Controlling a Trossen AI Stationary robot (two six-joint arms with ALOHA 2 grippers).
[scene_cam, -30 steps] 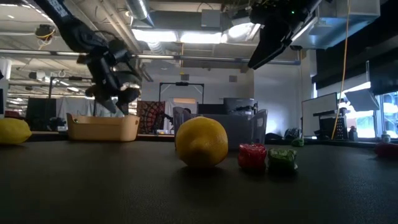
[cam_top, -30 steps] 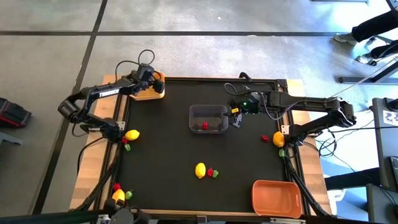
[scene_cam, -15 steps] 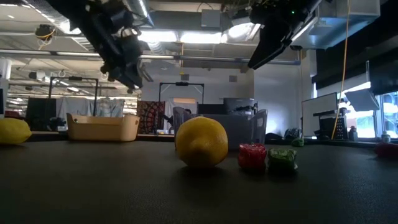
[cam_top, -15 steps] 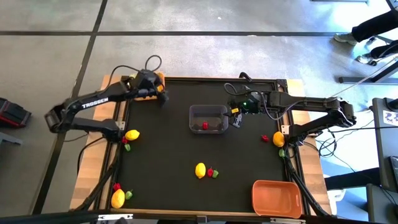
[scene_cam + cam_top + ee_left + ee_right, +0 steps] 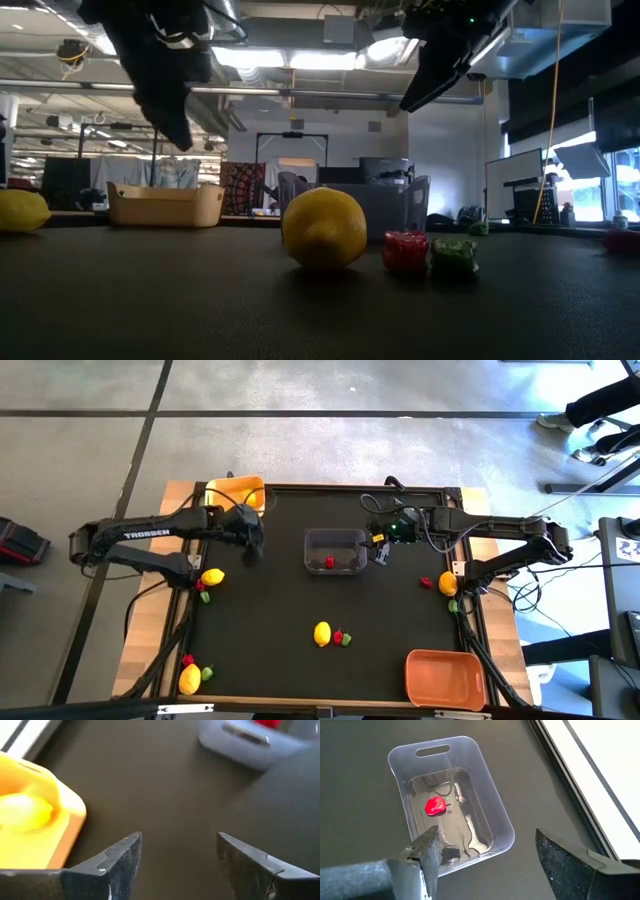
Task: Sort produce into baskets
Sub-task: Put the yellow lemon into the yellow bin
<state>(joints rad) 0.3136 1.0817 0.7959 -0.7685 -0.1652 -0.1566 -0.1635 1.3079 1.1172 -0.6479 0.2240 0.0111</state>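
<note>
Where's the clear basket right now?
In the high view the clear basket sits at the table's far centre with one red piece inside, and the open right tool is just to its right.

High view straight down on whole tabletop (image 5: 300, 600); low view level across it; wrist views close, both catching clear basket (image 5: 451, 802).

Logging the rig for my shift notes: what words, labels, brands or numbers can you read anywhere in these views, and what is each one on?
"TROSSEN": white letters along the left arm, high view, small but readable.
Nothing readable on the right arm, the clear basket, the yellow basket or the orange basket.
Any signs in the room behind the table in the low view are too small and dim to read.
</note>
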